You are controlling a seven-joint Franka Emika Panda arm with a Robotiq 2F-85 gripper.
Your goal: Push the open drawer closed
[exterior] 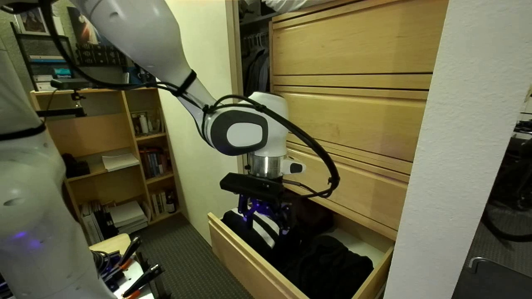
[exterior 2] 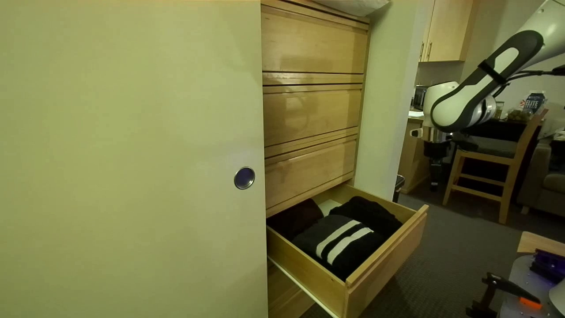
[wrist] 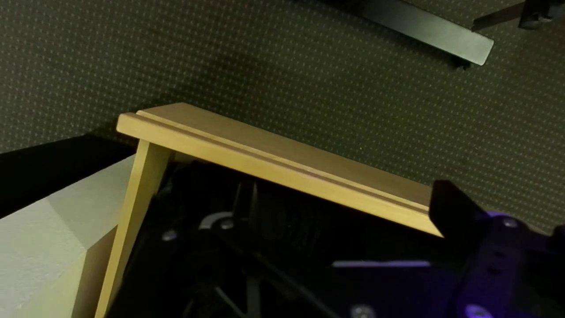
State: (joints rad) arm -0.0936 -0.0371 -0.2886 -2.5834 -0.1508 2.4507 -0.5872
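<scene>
Gripper (exterior: 267, 227) points down, lower centre of the frame in an exterior view; its two fingers (wrist: 452, 212) stand well apart. In the wrist view one of them, right of frame, covers part of the rim of the drawer (wrist: 282, 173); contact cannot be told. Arm (exterior: 141, 33) spans the upper left of an exterior view. The drawer sits far out of its cabinet (exterior 2: 309, 143), lower centre in an exterior view, loaded with dark clothes (exterior 2: 371, 212), one garment (exterior 2: 309, 240) with two pale stripes. Three matching drawer fronts (exterior: 357, 41) rise above it in both exterior views. Cream door panel (exterior 2: 132, 154) fills the left of an exterior view, round pull (exterior 2: 244, 178) near its edge. Bookshelf (exterior: 89, 133) left of frame in an exterior view; speckled carpet (wrist: 265, 66) across the top of the wrist view.
</scene>
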